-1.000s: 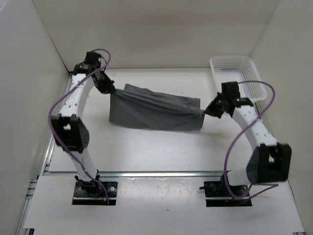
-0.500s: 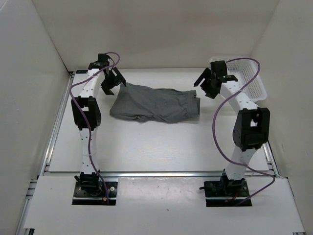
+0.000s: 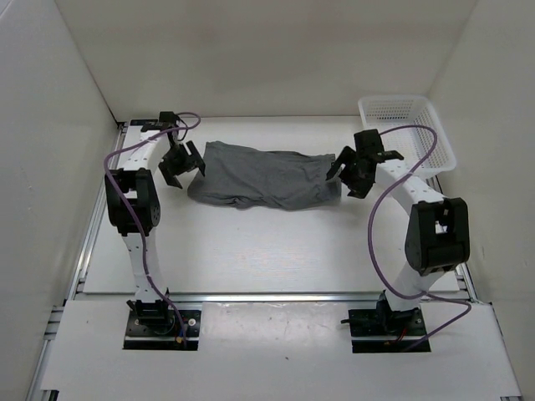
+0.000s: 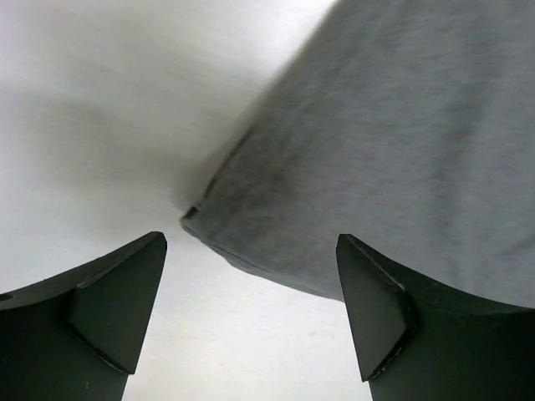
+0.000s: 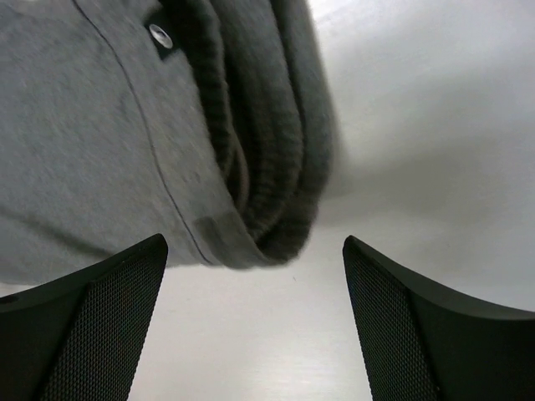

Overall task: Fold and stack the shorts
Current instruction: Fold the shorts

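Between the two claws: the shorts (image 3: 266,175) lie lengthwise on the surface (image 3: 251,251), gripped by neither claw.
Left claw (image 3: 180,167): fingers apart, empty, just off the shorts' left end.
Right claw (image 3: 347,174): fingers apart, empty, just off the shorts' right end.
Left wrist view only: a hemmed corner lies ahead of the claw, between its spread fingers (image 4: 109,301).
Right wrist view only: a ribbed waistband (image 5: 259,134) doubled in layers and a small metal snap (image 5: 160,36), ahead of the claw toward the left in this view.
Top view only: white basket (image 3: 407,125) beyond the right claw, apart from the shorts.
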Available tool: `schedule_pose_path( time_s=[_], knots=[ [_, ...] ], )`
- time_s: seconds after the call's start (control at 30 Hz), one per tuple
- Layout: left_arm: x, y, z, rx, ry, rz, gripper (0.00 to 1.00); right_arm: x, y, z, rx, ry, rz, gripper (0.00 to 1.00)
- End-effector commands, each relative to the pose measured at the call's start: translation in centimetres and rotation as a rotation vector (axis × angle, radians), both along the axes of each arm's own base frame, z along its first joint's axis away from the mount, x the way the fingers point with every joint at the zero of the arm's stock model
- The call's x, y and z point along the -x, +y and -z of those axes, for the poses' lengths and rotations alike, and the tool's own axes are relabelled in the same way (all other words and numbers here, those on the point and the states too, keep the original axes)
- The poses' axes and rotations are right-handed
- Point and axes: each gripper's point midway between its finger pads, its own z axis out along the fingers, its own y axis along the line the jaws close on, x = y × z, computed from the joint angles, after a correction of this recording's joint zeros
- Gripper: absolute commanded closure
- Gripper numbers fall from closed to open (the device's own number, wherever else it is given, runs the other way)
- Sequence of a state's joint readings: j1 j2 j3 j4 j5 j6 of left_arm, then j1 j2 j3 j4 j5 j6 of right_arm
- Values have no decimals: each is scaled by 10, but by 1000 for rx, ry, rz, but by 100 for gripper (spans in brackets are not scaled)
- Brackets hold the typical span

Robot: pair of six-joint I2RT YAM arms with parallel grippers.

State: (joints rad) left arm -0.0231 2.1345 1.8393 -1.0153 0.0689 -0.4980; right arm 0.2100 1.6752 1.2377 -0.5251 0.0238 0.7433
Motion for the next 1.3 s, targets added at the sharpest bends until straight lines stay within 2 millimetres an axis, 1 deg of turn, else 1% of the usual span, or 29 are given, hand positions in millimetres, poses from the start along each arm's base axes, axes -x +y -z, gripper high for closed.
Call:
schedule_pose_path(
  time_s=[0.0, 0.03, 0.07, 0.17, 0.2, 0.23, 0.27, 0.37, 0.4, 0.43, 0.47, 0.5, 0.57, 0.6, 0.63, 0.67, 0.73, 0.8, 0.83, 0.87, 0.9, 0.93, 0.97, 1.0, 1.07, 1.13, 1.17, 1.23, 1.27],
  knots=[
    [-2, 0, 1, 28, -19, 9, 6, -22, 11, -5, -26, -19, -44, 10],
    [-1, 0, 7, 28, -4, 9, 7, -29, 12, -8, -28, -29, -44, 10],
    [-1, -2, 12, 36, 7, 11, 7, -32, 13, -1, -25, -15, -44, 13],
    [-5, -2, 9, 37, -11, 12, 8, -48, 16, -2, -16, -30, -63, 23],
    [-5, -2, 13, 37, -1, 11, 8, -53, 17, -1, -16, -32, -63, 26],
    [-8, -2, 10, 37, -11, 12, 8, -57, 17, 9, -7, -15, -74, 29],
    [-7, -2, 16, 37, 1, 11, 8, -64, 18, 8, -8, -23, -74, 44],
    [-8, -2, 28, 36, 25, 11, 11, -60, 21, 26, -13, 26, -92, 81],
    [-9, -2, 33, 36, 33, 11, 13, -55, 21, 25, 4, 25, -91, 100],
    [-8, -2, 37, 34, 41, 19, 16, -50, 16, 28, 17, 35, -69, 100],
    [-7, -4, 41, 45, 50, 23, 22, -38, 9, 39, 47, 63, -56, 100],
    [-10, -4, 41, 46, 48, 23, 38, -34, 3, 33, 64, 50, -29, 100],
    [-11, -8, 46, 45, 54, 32, 60, -20, -13, 40, 131, 64, 5, 100],
    [-10, -8, 50, 45, 63, 32, 68, -17, -19, 32, 152, 43, 20, 100],
    [-10, -8, 50, 45, 63, 32, 80, -13, -20, 31, 176, 37, 22, 100],
    [-13, -8, 47, 45, 52, 32, 82, -5, -25, 36, 197, 50, 30, 100],
    [-13, -8, 47, 45, 52, 32, 82, 1, -31, 36, 222, 48, 33, 100],
    [-16, -8, 48, 45, 51, 32, 71, 5, -34, 40, 240, 64, 28, 100],
    [-16, -8, 48, 45, 51, 32, 62, 9, -35, 48, 248, 95, 24, 82],
    [-16, -8, 48, 45, 51, 32, 54, 13, -35, 53, 246, 119, 18, 68],
    [-16, -10, 47, 54, 51, 34, 41, 14, -33, 58, 241, 132, 12, 58],
    [-16, -10, 47, 54, 51, 34, 36, 15, -33, 63, 239, 146, 20, 46],
    [-15, -9, 48, 52, 50, 43, 31, 16, -30, 63, 226, 149, 14, 40],
    [-13, -9, 50, 52, 59, 43, 30, 17, -29, 67, 219, 162, 8, 36],
    [-13, -9, 50, 52, 59, 43, 28, 17, -21, 76, 185, 192, -3, 35],
    [-10, -9, 53, 49, 67, 51, 28, 12, -18, 76, 175, 192, -7, 35],
    [-9, -15, 52, 61, 68, 64, 31, 10, -15, 78, 163, 197, -13, 35],
    [-8, -15, 57, 61, 80, 64, 35, 7, -10, 81, 139, 199, -24, 36],
    [-10, -22, 54, 69, 70, 77, 39, 10, -7, 88, 130, 222, -31, 40]
  ],
)
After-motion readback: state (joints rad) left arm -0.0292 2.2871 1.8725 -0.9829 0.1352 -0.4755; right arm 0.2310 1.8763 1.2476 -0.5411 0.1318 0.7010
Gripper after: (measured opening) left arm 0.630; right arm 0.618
